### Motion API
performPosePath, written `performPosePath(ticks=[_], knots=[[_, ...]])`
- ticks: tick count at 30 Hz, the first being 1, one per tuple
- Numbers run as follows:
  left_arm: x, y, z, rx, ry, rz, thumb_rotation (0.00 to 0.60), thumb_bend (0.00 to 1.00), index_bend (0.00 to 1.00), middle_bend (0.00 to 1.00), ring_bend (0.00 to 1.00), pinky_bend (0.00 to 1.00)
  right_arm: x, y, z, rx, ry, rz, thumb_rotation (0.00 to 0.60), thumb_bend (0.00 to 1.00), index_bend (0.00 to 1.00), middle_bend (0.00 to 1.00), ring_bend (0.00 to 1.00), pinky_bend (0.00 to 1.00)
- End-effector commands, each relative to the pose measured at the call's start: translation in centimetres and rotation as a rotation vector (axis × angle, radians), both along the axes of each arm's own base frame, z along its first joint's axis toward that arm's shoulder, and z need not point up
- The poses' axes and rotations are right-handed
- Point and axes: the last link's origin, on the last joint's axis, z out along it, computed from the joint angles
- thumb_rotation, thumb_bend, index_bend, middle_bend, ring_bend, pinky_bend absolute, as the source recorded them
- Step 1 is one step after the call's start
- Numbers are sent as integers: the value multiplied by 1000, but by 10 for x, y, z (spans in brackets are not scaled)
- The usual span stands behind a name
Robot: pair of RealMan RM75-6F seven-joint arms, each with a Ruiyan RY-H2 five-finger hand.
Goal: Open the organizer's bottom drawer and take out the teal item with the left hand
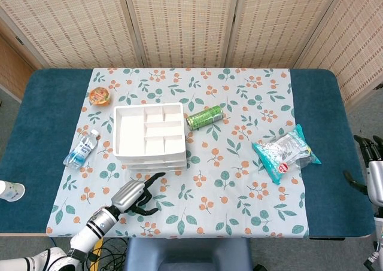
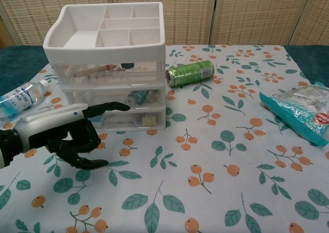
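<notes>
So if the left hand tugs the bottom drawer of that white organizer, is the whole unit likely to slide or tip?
Probably slides rather than tips. The organizer looks like thin plastic with only small items in its drawers, so likely light, and it sits on a smooth tablecloth. Nothing braces it: the left hand is in front with fingers spread, and the right hand is off at the table's right side.

A white organizer (image 2: 110, 63) and a green can (image 2: 189, 72) lie on a leaf-and-orange-berry patterned tablecloth (image 2: 205, 181).
</notes>
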Motion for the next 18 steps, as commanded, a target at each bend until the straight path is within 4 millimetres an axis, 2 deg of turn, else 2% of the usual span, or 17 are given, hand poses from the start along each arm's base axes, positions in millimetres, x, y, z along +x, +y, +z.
performPosePath(ticks=[1, 8, 18], knots=[[2, 2, -4, -32, -32, 53, 600, 256, 14, 918, 931, 1000, 0, 0, 0, 0, 0, 0, 600, 253, 118, 212, 143, 180], [4, 9, -6, -43, -107, 159, 600, 256, 0, 920, 933, 1000, 1, -1, 0, -1, 2, 4, 600, 254, 117, 212, 144, 180], [3, 7, -16, -71, -172, 245, 600, 256, 0, 920, 933, 1000, 1, 0, -1, -5, 0, 1, 600, 254, 117, 212, 143, 180]])
